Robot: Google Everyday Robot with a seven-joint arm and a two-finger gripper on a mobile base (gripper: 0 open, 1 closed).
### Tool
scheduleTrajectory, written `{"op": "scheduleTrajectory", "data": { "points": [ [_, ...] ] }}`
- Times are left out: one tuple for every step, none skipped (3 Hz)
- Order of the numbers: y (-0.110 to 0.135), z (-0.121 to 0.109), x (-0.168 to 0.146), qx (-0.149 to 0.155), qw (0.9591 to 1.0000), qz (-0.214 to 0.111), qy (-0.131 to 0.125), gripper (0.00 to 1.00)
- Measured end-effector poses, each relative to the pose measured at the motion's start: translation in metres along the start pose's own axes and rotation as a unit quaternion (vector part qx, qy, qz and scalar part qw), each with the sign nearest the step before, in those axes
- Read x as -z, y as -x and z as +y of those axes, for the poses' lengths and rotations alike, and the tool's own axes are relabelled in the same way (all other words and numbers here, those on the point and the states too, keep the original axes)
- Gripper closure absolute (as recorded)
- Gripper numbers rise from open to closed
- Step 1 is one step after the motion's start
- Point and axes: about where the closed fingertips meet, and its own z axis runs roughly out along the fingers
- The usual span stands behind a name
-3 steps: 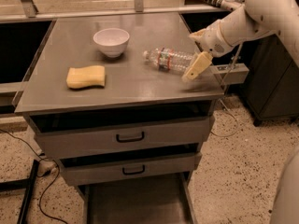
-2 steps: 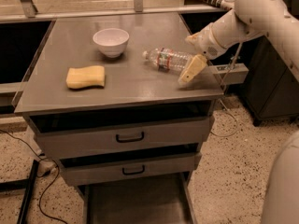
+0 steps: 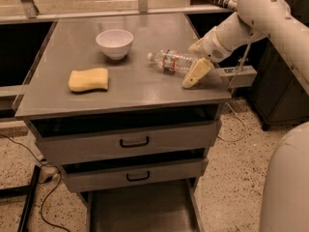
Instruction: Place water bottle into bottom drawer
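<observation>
The tool (image 3: 189,65) is being held low over the table (image 3: 145,93), near its right edge and toward the front right corner. It is being carried by the white arm (image 3: 263,18) that is reaching in from the upper right. Its two cream fingers (image 3: 195,74) are still wide apart but are being closed, one behind and one in front of the base end of the water bottle (image 3: 171,62). Whether they are pressing on the plastic cannot be told.

The water bottle is lying on its side on the table, right of centre, with its white cap being pointed left toward the white bowl (image 3: 115,42). The bowl is standing upright nearer the back edge. A yellow sponge (image 3: 88,79) is lying well apart from both, toward the left edge.

Below the table top, two grey drawer fronts (image 3: 130,140) with black handles are being shown closed. Under them the bottom drawer (image 3: 140,209) is standing pulled out at floor level, with only its dark floor showing.
</observation>
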Motion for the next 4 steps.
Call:
{"op": "scheduleTrajectory", "data": {
  "points": [
    [0.0000,0.0000,0.0000,0.000,1.0000,0.000,0.000,0.41],
    [0.0000,0.0000,-0.0001,0.000,1.0000,0.000,0.000,0.64],
    [0.0000,0.0000,-0.0002,0.000,1.0000,0.000,0.000,0.88],
    [0.0001,0.0000,-0.0001,0.000,1.0000,0.000,0.000,1.00]
  ]
}}
